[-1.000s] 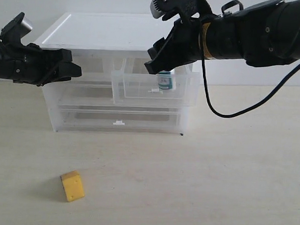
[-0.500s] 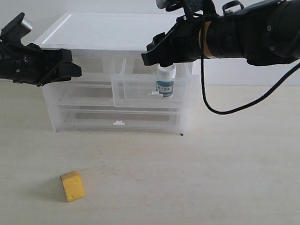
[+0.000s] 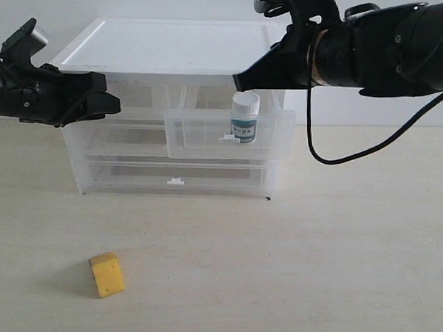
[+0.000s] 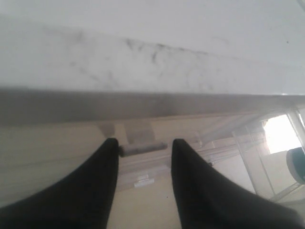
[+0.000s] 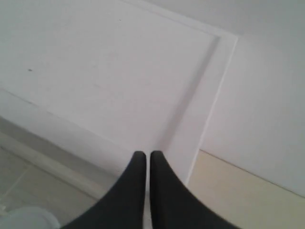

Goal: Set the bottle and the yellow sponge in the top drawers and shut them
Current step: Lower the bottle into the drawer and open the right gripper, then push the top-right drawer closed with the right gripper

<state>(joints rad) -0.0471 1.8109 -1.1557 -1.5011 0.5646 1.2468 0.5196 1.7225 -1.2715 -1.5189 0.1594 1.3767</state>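
Carrying everything is one pale table (image 3: pixel 336 244). On it stands one translucent drawer unit (image 3: pixel 168 46) with a white top. Two black grippers hang by that unit. The left gripper (image 3: pixel 106 102) is at the unit's left end, its jaws partly open with the left top drawer's handle between them. The right gripper (image 3: pixel 241 81) is above the unit's front right part, its jaws pressed together on nothing. One top drawer (image 3: pixel 197 135), the unit's right-hand one, stands pulled out. One bottle (image 3: pixel 244 117) stands upright inside that drawer, just below the right gripper and apart from it. One yellow sponge (image 3: pixel 107 274) lies on the table, well in front of the unit's left part.
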